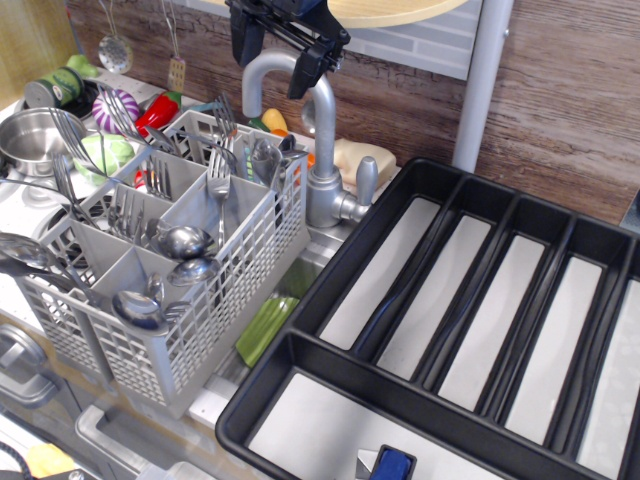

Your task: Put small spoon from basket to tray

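Observation:
The light grey lattice basket [200, 330] stands at the left, its compartments holding forks and several spoons. Slim spoons with small bowls stand bowl-up in the back right compartment [264, 160]; I take one of these for the small spoon, but cannot tell for sure. Larger-bowled spoons [185, 240] lie in the front compartments. The black tray [330, 290] with long pale-bottomed compartments fills the right side and holds no cutlery. My gripper [272, 68] hangs at the top, above the basket's back right corner and the tap, open and holding nothing.
A grey metal tap [322, 170] rises between basket and tray, right under the gripper. A steel pot [28, 140] and toy vegetables [120, 108] sit at the far left. A green object [265, 328] lies in the sink. A blue object [394, 466] is at the bottom edge.

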Robot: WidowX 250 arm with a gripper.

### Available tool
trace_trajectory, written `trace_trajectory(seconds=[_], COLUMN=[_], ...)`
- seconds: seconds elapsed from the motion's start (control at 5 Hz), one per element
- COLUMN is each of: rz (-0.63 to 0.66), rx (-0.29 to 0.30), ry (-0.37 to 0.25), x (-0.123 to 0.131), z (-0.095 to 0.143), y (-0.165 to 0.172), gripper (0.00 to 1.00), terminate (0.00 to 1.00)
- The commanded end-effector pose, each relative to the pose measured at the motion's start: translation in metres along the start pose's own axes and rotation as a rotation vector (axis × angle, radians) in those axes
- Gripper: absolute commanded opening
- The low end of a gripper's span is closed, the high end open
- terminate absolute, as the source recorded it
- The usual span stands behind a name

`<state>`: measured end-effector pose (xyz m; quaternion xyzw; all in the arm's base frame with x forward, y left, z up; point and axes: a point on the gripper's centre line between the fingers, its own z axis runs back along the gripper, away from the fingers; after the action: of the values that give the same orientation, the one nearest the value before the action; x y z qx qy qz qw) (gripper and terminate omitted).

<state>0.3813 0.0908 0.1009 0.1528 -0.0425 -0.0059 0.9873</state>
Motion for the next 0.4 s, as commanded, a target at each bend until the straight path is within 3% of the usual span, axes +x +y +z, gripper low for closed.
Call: trace_trajectory(seconds=[0.0, 0.2], rz=[0.000, 0.033], rx=[0.000, -0.036], ry=[0.000, -0.005], x=[0.000, -0.001], z=[0.000, -0.012], y=[0.000, -0.004], gripper=[1.00, 1.00], terminate=[0.00, 0.00])
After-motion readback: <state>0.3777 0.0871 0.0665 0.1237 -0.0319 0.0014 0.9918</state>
